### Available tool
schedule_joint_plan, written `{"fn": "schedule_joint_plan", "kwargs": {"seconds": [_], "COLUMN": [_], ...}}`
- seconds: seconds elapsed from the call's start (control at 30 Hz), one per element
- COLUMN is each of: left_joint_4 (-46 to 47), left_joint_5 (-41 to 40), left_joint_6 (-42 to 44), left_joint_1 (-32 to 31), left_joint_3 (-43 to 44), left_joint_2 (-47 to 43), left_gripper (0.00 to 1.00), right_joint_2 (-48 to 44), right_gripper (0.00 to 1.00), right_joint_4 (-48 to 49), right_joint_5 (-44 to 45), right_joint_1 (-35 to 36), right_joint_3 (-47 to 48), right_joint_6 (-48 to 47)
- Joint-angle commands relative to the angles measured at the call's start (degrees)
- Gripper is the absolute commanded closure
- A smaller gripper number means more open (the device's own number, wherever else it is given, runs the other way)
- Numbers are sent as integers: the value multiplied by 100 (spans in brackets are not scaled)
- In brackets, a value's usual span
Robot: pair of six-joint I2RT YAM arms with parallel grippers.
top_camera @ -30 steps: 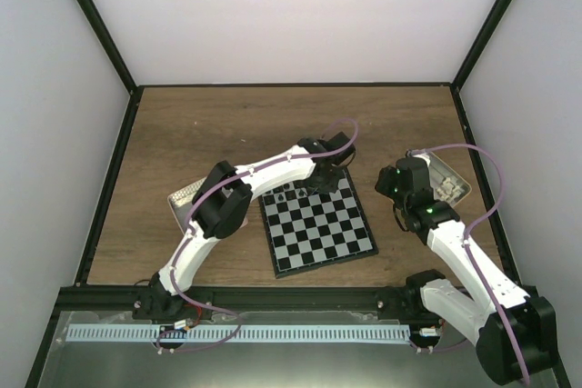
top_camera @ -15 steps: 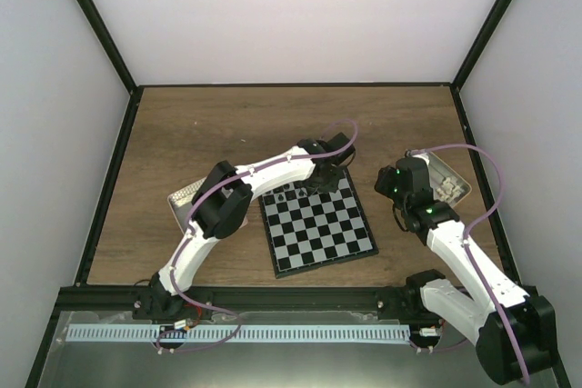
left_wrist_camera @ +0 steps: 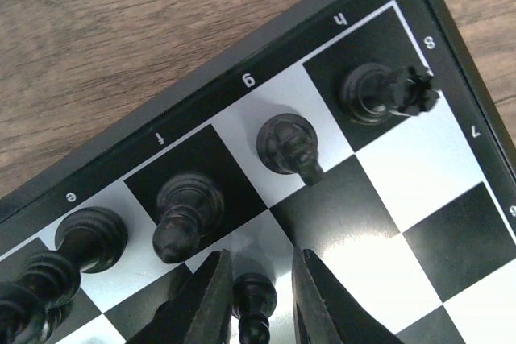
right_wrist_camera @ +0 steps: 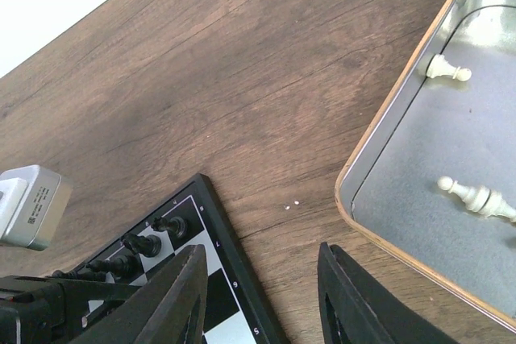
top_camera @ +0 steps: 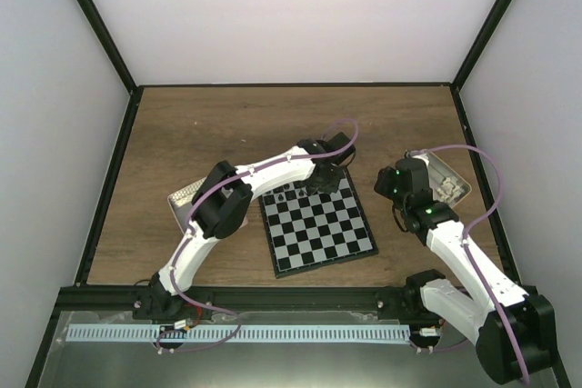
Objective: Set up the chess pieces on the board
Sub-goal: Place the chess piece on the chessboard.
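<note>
From above we see the left arm (top_camera: 273, 168) reaching to the far edge of the board (top_camera: 327, 229), the right arm (top_camera: 459, 252) folded beside it; left wrist: the left tool (left_wrist_camera: 260, 255) stands narrowly parted astride a black pawn (left_wrist_camera: 255, 300); right wrist: the right tool (right_wrist_camera: 260, 249) is half-wide, holding nothing, over the table (right_wrist_camera: 201, 78), the tin (right_wrist_camera: 387, 159) to its right.

We see bright, even, diffuse light from overhead casting only soft shadows, with a pale sheen across the board (left_wrist_camera: 419, 159), the left gripper (left_wrist_camera: 260, 259) blurred at close range, and the top view slightly soft.
</note>
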Motion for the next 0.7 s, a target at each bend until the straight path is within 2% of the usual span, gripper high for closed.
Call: {"fn": "schedule_joint_plan", "kwargs": {"seconds": [0.0,0.2,0.3,0.47,0.67], "left_joint_4": [-61,-295,-409,-478,-726], "left_joint_5": [143,-13,-369,-1099,-1414], "left_joint_6": [78,63,8,-194,-837], "left_joint_1": [37,46,54,109,577], "left_joint_3": [-8,172,18,-1326,-3310], "left_joint_2": [-292,-678,-1198,-2430,-4027], "left_gripper": [76,72,65,52,49], "right_joint_2": [20,36,95,396,942], "right_gripper": [60,60,60,60,61], "right_joint_4": [140,178,220,411,541], "right_joint_5": [-56,-218,-319,-573,-806], "right_joint_1": [-44,-46,-48,-45,-34], "right_joint_3": [20,-3,17,140,494], "right_joint_6": [-42,-23,-16,-10,0]}}
